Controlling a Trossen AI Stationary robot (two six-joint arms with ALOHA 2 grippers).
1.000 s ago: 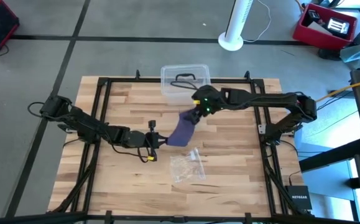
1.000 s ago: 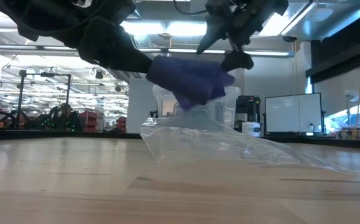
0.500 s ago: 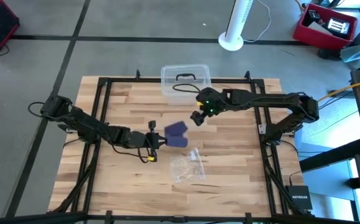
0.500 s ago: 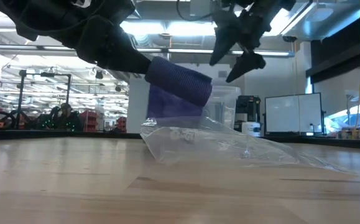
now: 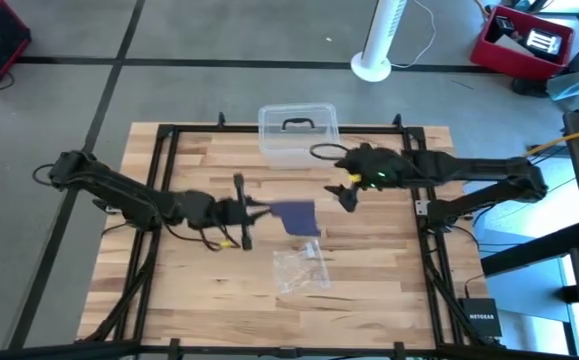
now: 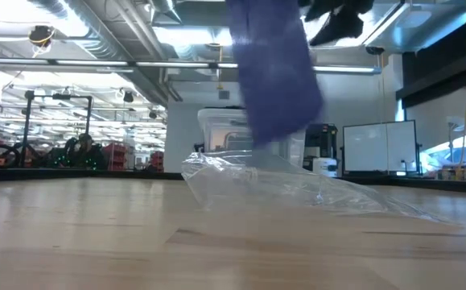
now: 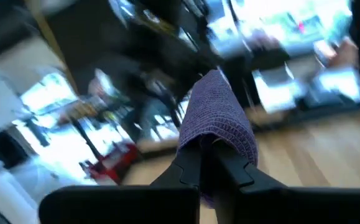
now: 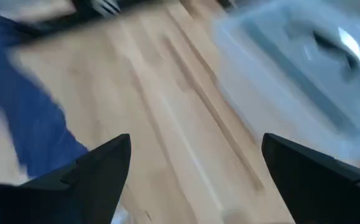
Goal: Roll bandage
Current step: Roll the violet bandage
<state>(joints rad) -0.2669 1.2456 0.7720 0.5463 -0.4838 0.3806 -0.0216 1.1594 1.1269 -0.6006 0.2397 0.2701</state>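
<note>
Nearest to the low camera lies the clear plastic bag (image 6: 297,189), crumpled on the wooden table (image 5: 369,280). It is not part of the work and only waits there.

Just behind and above it hangs the bandage (image 6: 277,76), a dark blue-purple strip, lifted free of the table. In the high view the bandage (image 5: 296,217) is near the middle of the table, just beyond the bag (image 5: 301,268). The left gripper (image 5: 252,211) holds it: in the left wrist view the 2 dark fingers (image 7: 189,171) are pressed together on the fabric, and the bandage (image 7: 217,115) folds over them like a small hood. I think the strip is held in the air like this so it hangs straight and can wind around the fingers when the wrist turns; on the table it would drag and wrinkle.

The right gripper (image 5: 348,195) is to the right of the bandage, apart from it. Its jaws stand fully wide and hold nothing; the right wrist view shows only bare wood between the 2 fingers (image 8: 99,171). Probably it stays open to catch the loose end.

Farthest away, at the back edge, stands the clear box (image 5: 298,132) with a black handle.
</note>
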